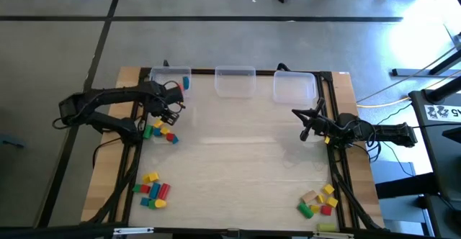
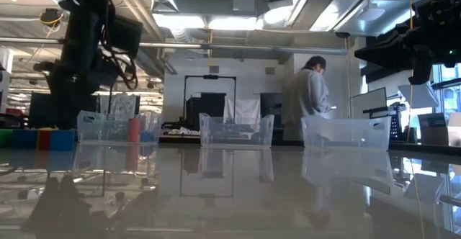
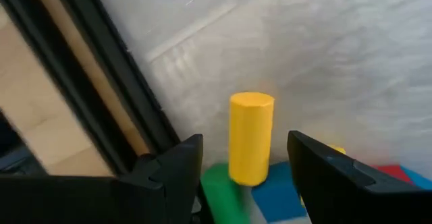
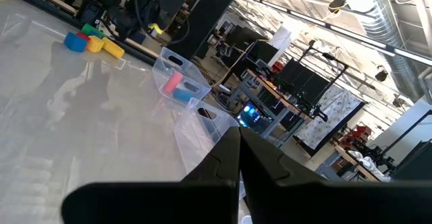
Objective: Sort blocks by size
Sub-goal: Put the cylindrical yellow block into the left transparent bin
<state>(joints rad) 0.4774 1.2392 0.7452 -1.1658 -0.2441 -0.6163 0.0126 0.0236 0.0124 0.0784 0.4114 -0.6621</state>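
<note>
Meanwhile the left gripper (image 3: 246,166) hangs above a small heap of blocks (image 1: 160,129) at the table's left edge, its fingers apart above a yellow cylinder (image 3: 251,137) lying on its side. More blocks lie in two front heaps (left (image 1: 152,187) and right (image 1: 318,201)). One red block (image 2: 134,129) stands in the left bin (image 1: 170,75). Fingers pressed together, the right gripper (image 1: 305,131) waits by the table's right edge.

The left wrist picture's lower edge is cutting off the green block (image 3: 223,193) and blue block (image 3: 280,197) (both blurred, shapes unclear). A dark finger (image 3: 337,177) is hiding most of another yellow block (image 3: 335,151). The person (image 2: 308,98) is showing below the waist too.
</note>
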